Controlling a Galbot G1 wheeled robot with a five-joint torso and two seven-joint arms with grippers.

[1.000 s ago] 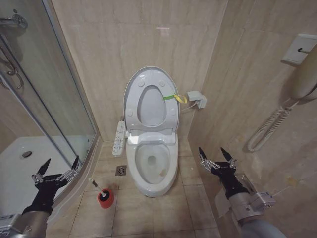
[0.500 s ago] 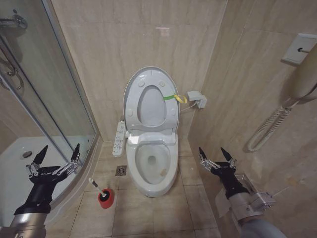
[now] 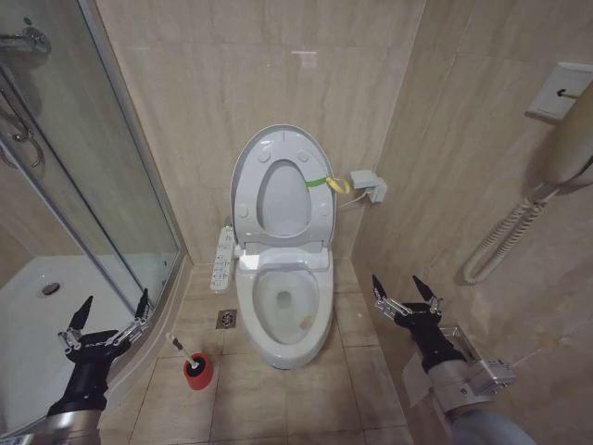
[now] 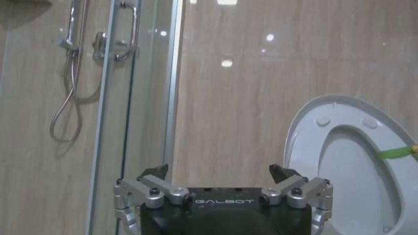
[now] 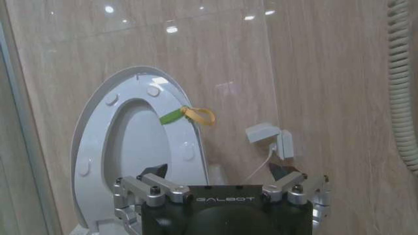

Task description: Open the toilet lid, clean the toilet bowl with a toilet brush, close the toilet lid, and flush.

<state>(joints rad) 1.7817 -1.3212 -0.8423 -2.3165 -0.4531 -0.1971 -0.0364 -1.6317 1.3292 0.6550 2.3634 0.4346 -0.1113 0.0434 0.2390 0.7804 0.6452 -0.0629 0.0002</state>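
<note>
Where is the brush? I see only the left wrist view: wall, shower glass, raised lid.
Observer: The brush stands in a red holder on the floor, left of the bowl.
Operator: Is the left gripper near it?
Observer: The left gripper hangs open above and to the left of the brush, apart from it.
Operator: And the right gripper?
Observer: The right gripper is open, empty, right of the bowl.

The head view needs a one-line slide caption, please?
Glossy white oval toilet lid raised; open left gripper above white-handled toilet brush.
</note>
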